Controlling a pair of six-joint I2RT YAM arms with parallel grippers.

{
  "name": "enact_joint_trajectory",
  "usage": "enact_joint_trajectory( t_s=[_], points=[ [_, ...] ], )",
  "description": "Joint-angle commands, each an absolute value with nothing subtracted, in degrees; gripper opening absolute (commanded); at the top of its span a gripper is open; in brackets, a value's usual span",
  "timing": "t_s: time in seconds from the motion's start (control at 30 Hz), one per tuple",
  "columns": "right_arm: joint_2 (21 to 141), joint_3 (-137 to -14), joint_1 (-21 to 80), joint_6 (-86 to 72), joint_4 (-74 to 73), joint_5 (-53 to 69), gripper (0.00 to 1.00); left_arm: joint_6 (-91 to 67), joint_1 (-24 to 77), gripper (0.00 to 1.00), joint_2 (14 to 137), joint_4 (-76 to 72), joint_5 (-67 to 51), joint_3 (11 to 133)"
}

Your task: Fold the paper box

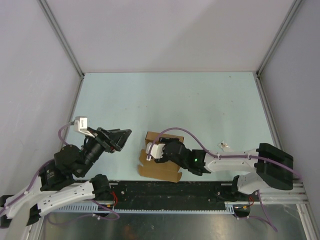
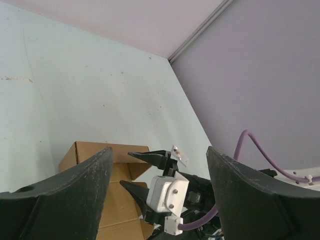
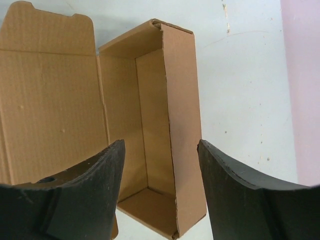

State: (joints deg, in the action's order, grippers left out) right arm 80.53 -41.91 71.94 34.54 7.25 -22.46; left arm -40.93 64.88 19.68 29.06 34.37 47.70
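Note:
The paper box (image 1: 159, 169) is brown cardboard and lies at the near middle of the table. In the right wrist view it is a narrow tray with upright walls (image 3: 177, 115) and an open lid flap (image 3: 47, 100) lying flat to the left. My right gripper (image 3: 160, 190) is open just above the box's far part, with the far wall between its fingers and not touching them. It also shows in the top view (image 1: 151, 151) and in the left wrist view (image 2: 131, 170). My left gripper (image 1: 122, 140) is open and empty, left of the box (image 2: 95, 152) and pointing at it.
A tiny silvery-white packet (image 1: 225, 146) lies on the table right of the box, behind the right arm; it also shows in the left wrist view (image 2: 179, 155). Grey walls enclose the pale blue table (image 1: 165, 100) on three sides. The arm bases and rail run along the near edge.

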Motion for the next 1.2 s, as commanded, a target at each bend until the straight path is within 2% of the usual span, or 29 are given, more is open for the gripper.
enact_joint_trajectory(
  t_s=[0.0,0.13,0.23,0.6,0.67,0.73,0.87,0.9,1.0,1.17],
  points=[
    [82.96,-43.95,72.16,38.05,14.14,-24.25,0.63,-39.90,65.13,0.81,19.16,29.44,35.60,48.16],
    [85.34,-44.47,71.81,40.51,15.64,-26.98,0.47,-39.81,65.13,0.82,19.25,29.36,35.51,47.99],
    [86.22,-45.17,71.54,41.04,15.47,-26.63,0.40,-39.81,65.13,0.82,18.55,29.44,35.68,47.55],
    [87.10,-50.53,67.94,34.02,6.78,-24.35,0.32,-39.46,65.13,0.83,17.93,29.36,36.30,47.11],
    [87.01,-50.80,67.68,33.93,5.89,-24.08,0.33,-39.46,65.13,0.83,18.02,29.27,36.21,47.02],
    [86.84,-50.80,67.59,33.93,5.10,-23.73,0.38,-39.46,65.04,0.83,17.93,29.44,36.21,46.93],
    [87.01,-51.06,66.97,34.01,4.05,-22.50,0.39,-39.38,65.13,0.83,17.58,29.44,36.47,46.67],
    [87.10,-51.06,66.97,34.36,3.96,-22.67,0.45,-39.38,65.13,0.83,17.49,29.36,36.47,46.67],
    [87.80,-51.33,67.15,35.07,3.96,-22.94,0.53,-39.20,65.13,0.84,17.49,29.36,36.47,46.67],
    [89.73,-51.33,67.41,36.03,6.32,-24.25,0.52,-39.02,65.04,0.84,17.58,29.36,36.83,46.76]
  ],
)
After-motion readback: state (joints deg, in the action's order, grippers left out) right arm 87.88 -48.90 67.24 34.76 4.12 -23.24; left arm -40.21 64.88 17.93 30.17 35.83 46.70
